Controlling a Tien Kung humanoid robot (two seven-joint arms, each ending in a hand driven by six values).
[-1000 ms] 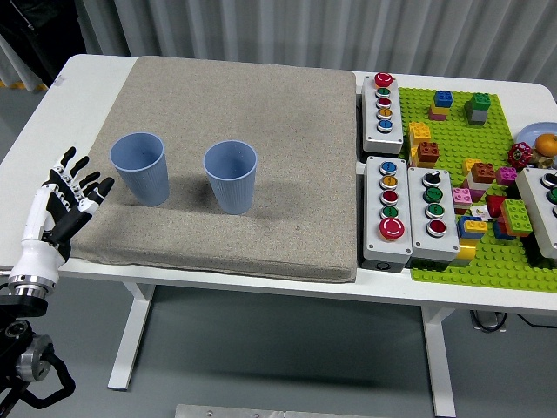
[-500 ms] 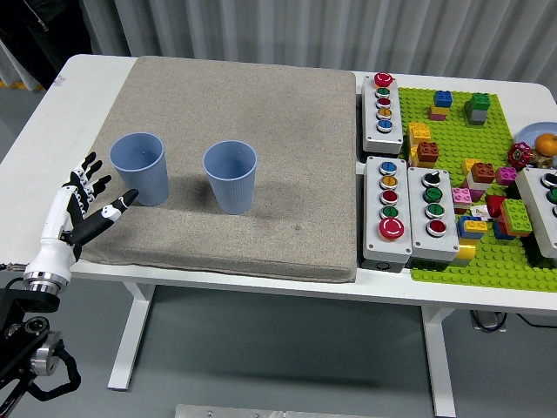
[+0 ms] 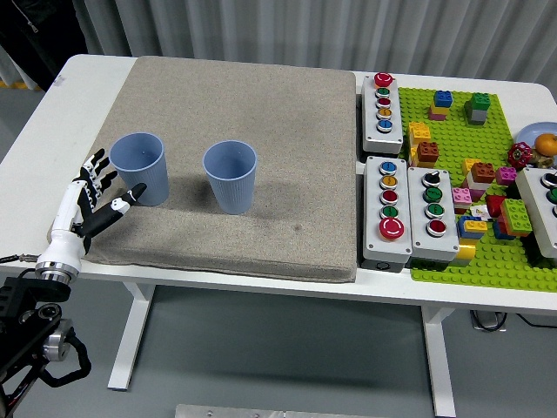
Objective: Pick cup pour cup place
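Two blue ribbed cups stand upright on the beige mat (image 3: 261, 104). The left cup (image 3: 139, 168) is near the mat's left edge; the right cup (image 3: 231, 177) stands a short way to its right. My left hand (image 3: 103, 192), white and black, comes in from the lower left with fingers spread. It sits just left of the left cup, fingertips close to its side, holding nothing. The right arm does not show.
Grey button boxes (image 3: 383, 113) (image 3: 389, 212) (image 3: 432, 215) line the mat's right edge. Beyond them a green baseplate (image 3: 452, 266) carries several coloured bricks. Another box (image 3: 541, 209) and an orange ball (image 3: 546, 144) sit at the far right.
My left hand has moved right and forward onto the mat's left edge, closing in on the left cup. The cups have not moved.
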